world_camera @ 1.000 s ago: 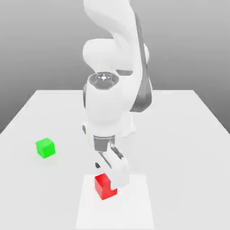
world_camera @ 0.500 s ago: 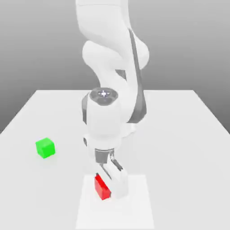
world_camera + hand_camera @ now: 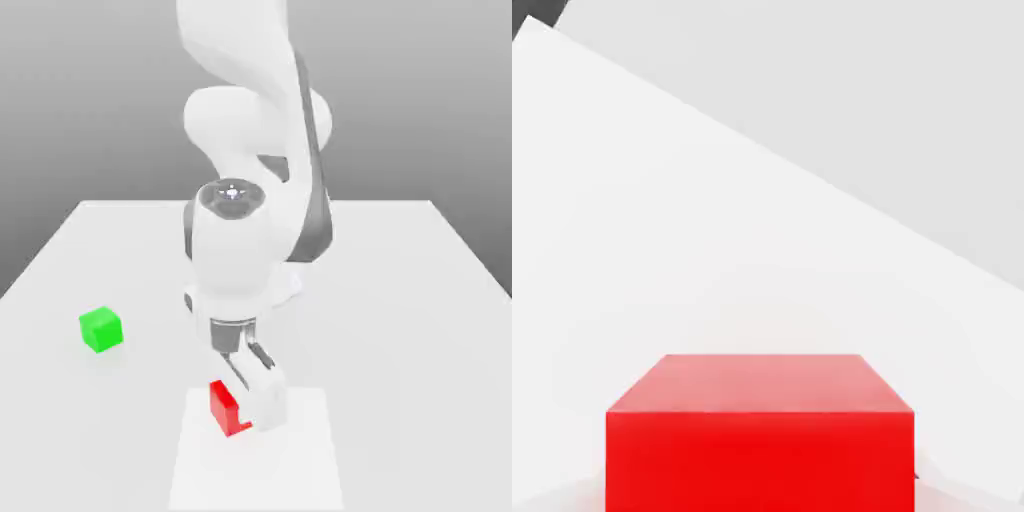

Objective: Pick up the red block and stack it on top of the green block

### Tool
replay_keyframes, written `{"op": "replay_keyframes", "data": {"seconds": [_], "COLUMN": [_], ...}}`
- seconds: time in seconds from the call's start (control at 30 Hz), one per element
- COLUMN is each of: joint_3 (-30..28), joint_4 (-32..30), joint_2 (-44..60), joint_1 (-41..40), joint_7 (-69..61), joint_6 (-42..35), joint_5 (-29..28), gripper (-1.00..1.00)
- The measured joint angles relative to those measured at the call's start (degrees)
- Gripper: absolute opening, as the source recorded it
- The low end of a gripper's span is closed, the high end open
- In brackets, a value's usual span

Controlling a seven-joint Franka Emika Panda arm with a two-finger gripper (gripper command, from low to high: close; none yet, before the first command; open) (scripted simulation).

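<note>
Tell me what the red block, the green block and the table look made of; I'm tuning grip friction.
Red block: smooth, hard, plastic-like; flat uniform faces, crisp edges, faint sheen on top. Green block: same plain look, probably plastic too. Table: matte white, featureless surface. These are simulator renders, so the true materials stay open.

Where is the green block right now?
In the exterior view, the green block sits alone on the white table, toward the exterior view's left, well apart from the red block.
</note>
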Motion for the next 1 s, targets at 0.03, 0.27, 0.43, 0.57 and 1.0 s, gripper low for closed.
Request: {"op": "replay_keyframes", "data": {"seconds": [0.03, 0.27, 0.43, 0.57, 1.0], "joint_3": [0.3, 1.7, 2.6, -1.3, -10.9], "joint_4": [-0.1, -1.1, -2.3, -3.4, -6.8], "joint_2": [-0.6, -4.8, -8.0, -9.8, -16.8], "joint_1": [-0.1, -0.5, -0.8, -2.2, -13.0], "joint_7": [-0.5, -3.9, -6.6, -12.0, -38.4], "joint_6": [-0.5, -3.2, -4.0, -4.8, -8.2], "joint_5": [0.6, 5.3, 8.9, 5.5, -4.8], "gripper": [-1.0, -1.0, -1.0, -1.0, -1.0]}}
